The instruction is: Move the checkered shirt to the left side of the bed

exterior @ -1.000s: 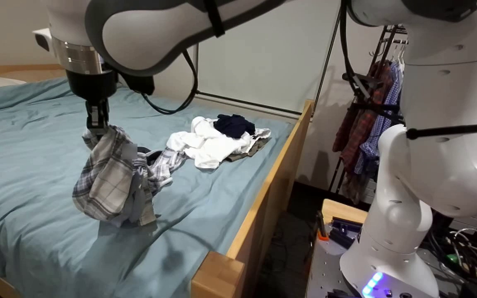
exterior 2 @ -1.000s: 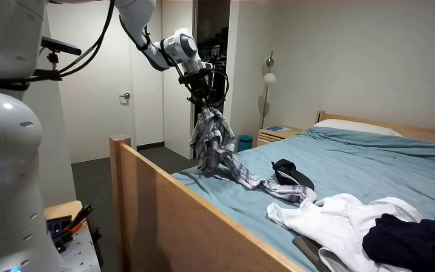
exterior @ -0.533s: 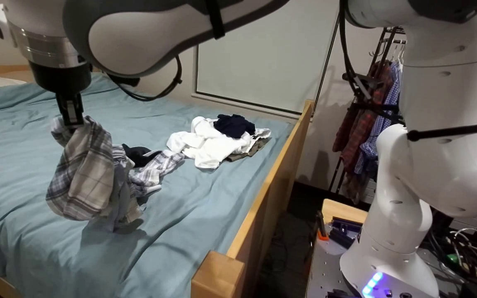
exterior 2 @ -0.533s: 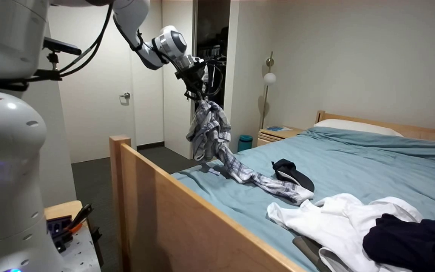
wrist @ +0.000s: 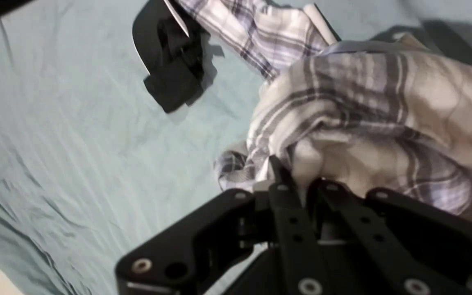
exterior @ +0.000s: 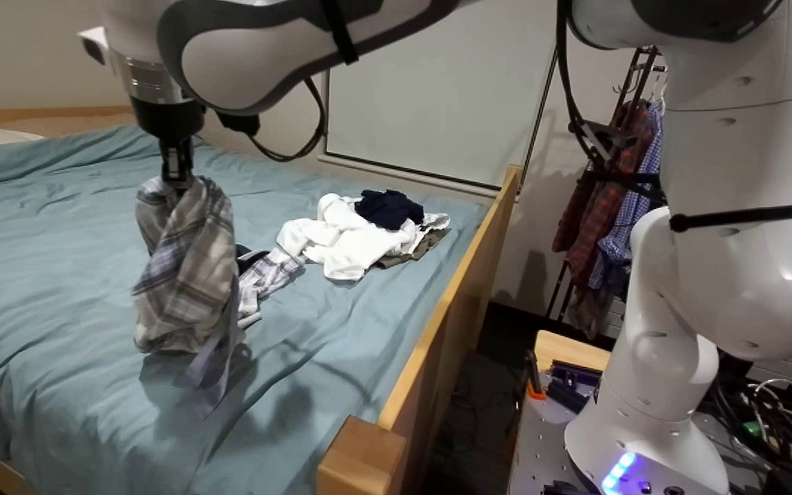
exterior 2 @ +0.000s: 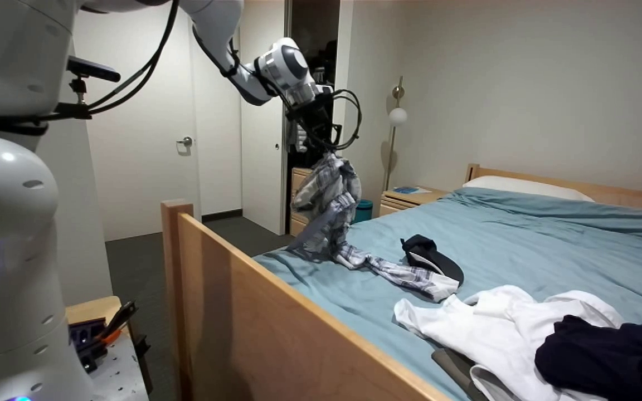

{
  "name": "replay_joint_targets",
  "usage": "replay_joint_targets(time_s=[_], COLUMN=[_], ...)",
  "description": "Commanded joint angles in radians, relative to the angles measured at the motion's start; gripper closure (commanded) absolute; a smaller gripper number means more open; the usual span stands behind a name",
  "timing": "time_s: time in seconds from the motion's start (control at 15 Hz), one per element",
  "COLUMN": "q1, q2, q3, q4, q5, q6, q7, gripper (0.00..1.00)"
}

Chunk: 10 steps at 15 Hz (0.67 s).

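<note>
The checkered shirt, grey, white and beige, hangs bunched from my gripper in both exterior views point(exterior: 186, 275) point(exterior 2: 329, 195). My gripper point(exterior: 177, 180) is shut on its upper part, above the bed point(exterior: 59, 289), near the footboard corner. One sleeve trails down onto the bed, its end beside the white garment. A lower flap hangs close to the bed; I cannot tell whether it touches. In the wrist view the shirt point(wrist: 355, 94) bunches around the fingertips point(wrist: 295, 176), and cloth sits between them. The gripper also shows in an exterior view point(exterior 2: 327, 148).
A black cap point(exterior 2: 431, 259) lies on the bed beside the trailing sleeve; it also shows in the wrist view point(wrist: 174, 61). A white garment point(exterior 2: 505, 323) and a navy garment point(exterior 2: 605, 356) lie piled near the wooden footboard point(exterior 2: 276, 312). A nightstand point(exterior 2: 410, 196) stands beyond the bed.
The gripper first moved left, then swung back right in both exterior views, ending slightly higher than a second ago in an exterior view. The shirt swung with it, and its lower flap now hangs out.
</note>
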Motion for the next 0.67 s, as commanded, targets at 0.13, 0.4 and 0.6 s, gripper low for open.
replay_joint_targets(time_s=[0.13, 0.4, 0.6], q1=[-0.120, -0.175, -0.197], q2=[0.050, 0.128, 0.195], q3=[-0.100, -0.159, -0.176], q4=[-0.002, 0.028, 0.063], q5=[0.056, 0.109, 0.150], q6=[-0.029, -0.075, -0.086], q7=[0.077, 0.152, 0.189], gripper=[0.98, 0.98, 0.66])
